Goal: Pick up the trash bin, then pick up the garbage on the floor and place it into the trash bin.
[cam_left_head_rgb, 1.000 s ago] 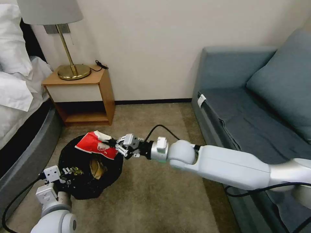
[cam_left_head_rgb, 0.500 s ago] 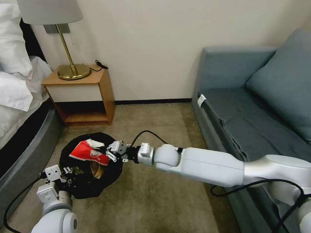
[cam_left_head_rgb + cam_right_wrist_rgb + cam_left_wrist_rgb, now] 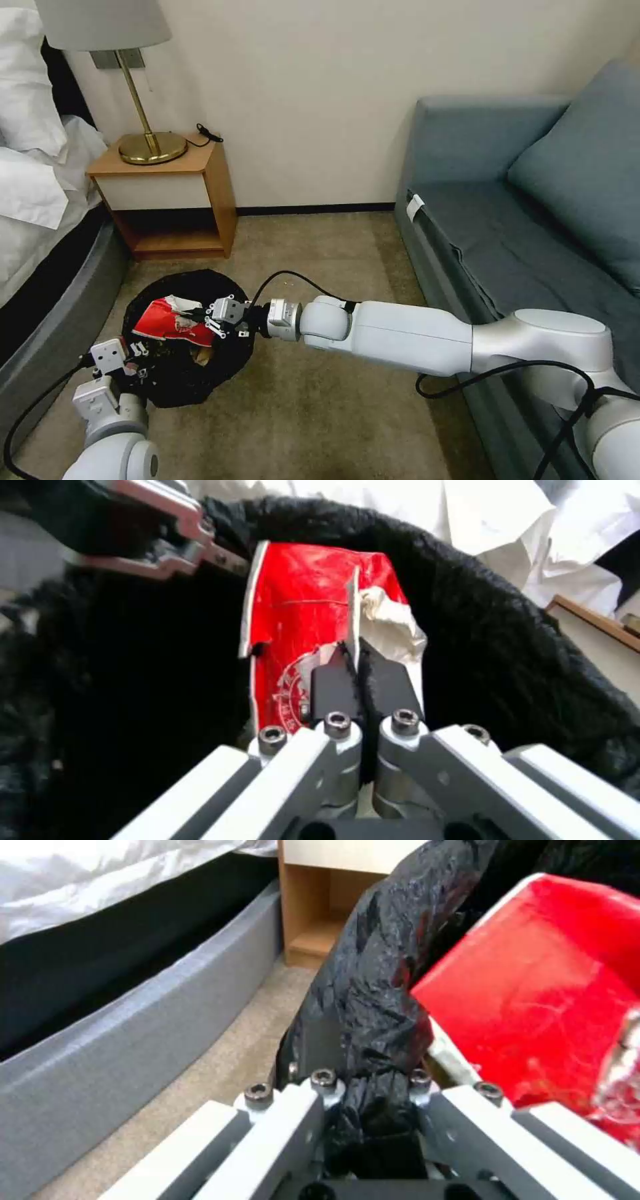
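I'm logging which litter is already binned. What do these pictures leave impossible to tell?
- Bin contents: in the head view the red snack packet and right gripper cover part of the dark trash bin opening; a brown scrap shows, too small to identify.
- Bin base: hidden by the black bag, head view.
- Left gripper grip: the bag bunched between the fingers hides the rim, left wrist view.

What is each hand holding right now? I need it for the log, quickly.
Left hand: closed on the trash bin's black bag rim.
Right hand: closed on the red snack packet, over the bin.
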Robot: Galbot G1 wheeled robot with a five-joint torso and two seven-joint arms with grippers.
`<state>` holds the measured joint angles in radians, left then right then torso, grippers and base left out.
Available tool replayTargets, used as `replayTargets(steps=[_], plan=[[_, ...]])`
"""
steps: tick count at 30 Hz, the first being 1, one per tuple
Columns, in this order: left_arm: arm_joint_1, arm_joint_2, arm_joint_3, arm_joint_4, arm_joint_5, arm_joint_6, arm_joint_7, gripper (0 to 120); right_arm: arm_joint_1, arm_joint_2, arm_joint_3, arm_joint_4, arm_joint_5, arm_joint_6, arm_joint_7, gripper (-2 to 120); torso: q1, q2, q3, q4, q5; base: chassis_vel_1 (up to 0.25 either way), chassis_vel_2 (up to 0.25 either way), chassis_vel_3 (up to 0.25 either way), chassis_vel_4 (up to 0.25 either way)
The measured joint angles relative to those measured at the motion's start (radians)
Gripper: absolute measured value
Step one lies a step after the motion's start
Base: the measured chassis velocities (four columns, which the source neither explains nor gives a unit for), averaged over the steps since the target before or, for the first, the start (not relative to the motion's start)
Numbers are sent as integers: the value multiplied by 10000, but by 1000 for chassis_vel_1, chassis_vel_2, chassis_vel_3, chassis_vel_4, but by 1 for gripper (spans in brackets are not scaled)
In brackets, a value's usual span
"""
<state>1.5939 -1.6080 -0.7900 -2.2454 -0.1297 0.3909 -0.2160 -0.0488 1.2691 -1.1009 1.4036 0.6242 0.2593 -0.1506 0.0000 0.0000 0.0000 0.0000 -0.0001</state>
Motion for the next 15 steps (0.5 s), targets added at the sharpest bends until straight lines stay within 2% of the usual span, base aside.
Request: replayTargets(steps=[5, 8, 9, 12, 13, 15], plan=[[31, 1, 23, -20, 1, -17, 2, 3, 4, -12, -18, 111, -232, -94, 581, 2, 0, 0, 0, 1, 1, 0, 0, 0, 0], [34, 0, 21, -10, 2, -23, 1, 3, 6, -96, -28, 171, -319, -124, 732, 15, 0, 0, 0, 0, 1, 0, 0, 0, 0], [34, 0, 21, -10, 2, -23, 1, 3, 6, -96, -28, 171, -319, -124, 732, 15, 0, 0, 0, 0, 1, 0, 0, 0, 0], [33, 0, 22, 34, 2, -32, -1, 3, 7, -157, -32, 204, -381, -124, 794, 31, 0, 0, 0, 0, 1, 0, 0, 0, 0], [33, 0, 22, 34, 2, -32, -1, 3, 7, -157, -32, 204, -381, -124, 794, 31, 0, 0, 0, 0, 1, 0, 0, 0, 0], [30, 0, 29, 64, -4, -37, -6, 3, 6, -157, -33, 212, -385, -122, 836, 39, 0, 0, 0, 0, 1, 0, 0, 0, 0]])
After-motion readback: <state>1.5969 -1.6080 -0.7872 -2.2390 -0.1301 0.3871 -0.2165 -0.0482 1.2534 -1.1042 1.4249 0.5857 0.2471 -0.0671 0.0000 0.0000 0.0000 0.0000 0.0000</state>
